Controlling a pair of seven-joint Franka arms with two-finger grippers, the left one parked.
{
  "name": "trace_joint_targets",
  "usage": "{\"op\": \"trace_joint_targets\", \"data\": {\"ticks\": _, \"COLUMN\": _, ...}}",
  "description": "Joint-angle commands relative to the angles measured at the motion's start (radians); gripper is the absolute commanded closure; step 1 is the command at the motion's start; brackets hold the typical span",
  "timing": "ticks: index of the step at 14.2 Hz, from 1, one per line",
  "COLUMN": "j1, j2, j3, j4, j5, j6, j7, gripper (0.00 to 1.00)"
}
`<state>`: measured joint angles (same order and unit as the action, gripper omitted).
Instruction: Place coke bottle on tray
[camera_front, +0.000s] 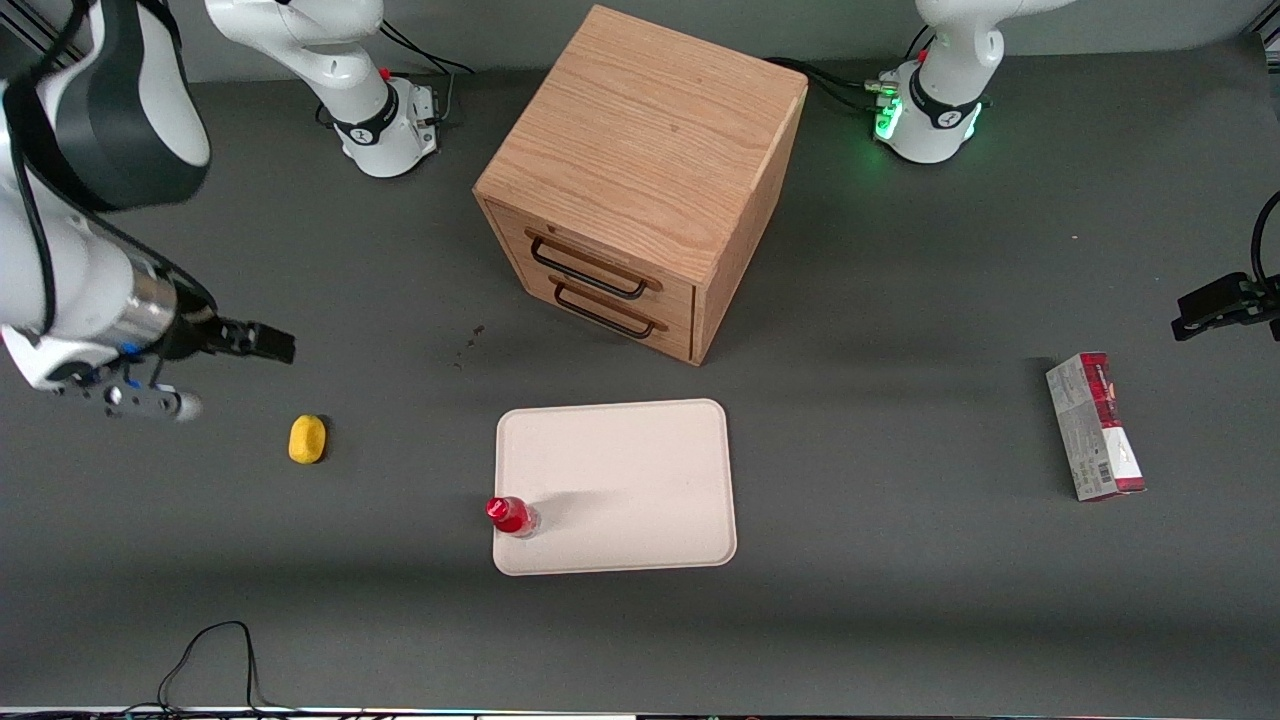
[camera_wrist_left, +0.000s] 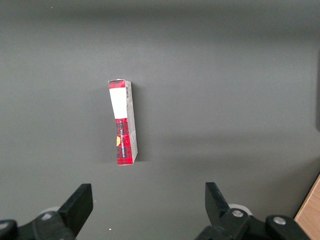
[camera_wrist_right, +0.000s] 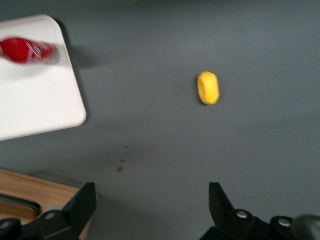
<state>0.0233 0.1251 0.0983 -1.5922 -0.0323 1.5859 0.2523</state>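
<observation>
- We see the tool (camera_front: 262, 341) spread wide with nothing in it, hanging over the table (camera_front: 900, 600) toward the working arm's end.
- The yellow lump (camera_front: 307, 439) lies nearer the front camera than the tool.
- The coke bottle (camera_front: 512, 516) stands upright on the tray (camera_front: 640, 470), at its edge near a front corner.

Matt cream tray (camera_front: 620, 470), glossy red coke bottle (camera_front: 511, 515), grained wooden cabinet (camera_front: 640, 180)

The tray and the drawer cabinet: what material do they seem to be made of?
The tray looks like matte cream plastic, smooth with rounded corners. The drawer cabinet shows light wood grain, with dark, probably metal, handles. The open gripper hangs empty toward the working arm's end.
</observation>
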Motion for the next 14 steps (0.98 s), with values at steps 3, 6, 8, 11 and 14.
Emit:
{"op": "trace_joint_targets", "data": {"ticks": 3, "j1": 0.187, "j2": -0.303, "j3": -0.212, "j4": -0.255, "j5": 0.02, "j6": 0.03, "j7": -0.131, "gripper": 0.0}}
{"op": "trace_joint_targets", "data": {"ticks": 6, "j1": 0.123, "j2": -0.282, "j3": -0.201, "j4": -0.169, "j5": 0.022, "j6": -0.05, "j7": -0.169, "gripper": 0.0}}
{"op": "trace_joint_targets", "data": {"ticks": 8, "j1": 0.086, "j2": -0.237, "j3": -0.171, "j4": -0.1, "j5": 0.045, "j6": -0.098, "j7": -0.186, "gripper": 0.0}}
{"op": "trace_joint_targets", "data": {"ticks": 11, "j1": -0.025, "j2": -0.219, "j3": -0.073, "j4": -0.052, "j5": 0.074, "j6": -0.098, "j7": -0.186, "gripper": 0.0}}
{"op": "trace_joint_targets", "data": {"ticks": 14, "j1": -0.026, "j2": -0.219, "j3": -0.06, "j4": -0.038, "j5": 0.074, "j6": -0.099, "j7": -0.209, "gripper": 0.0}}
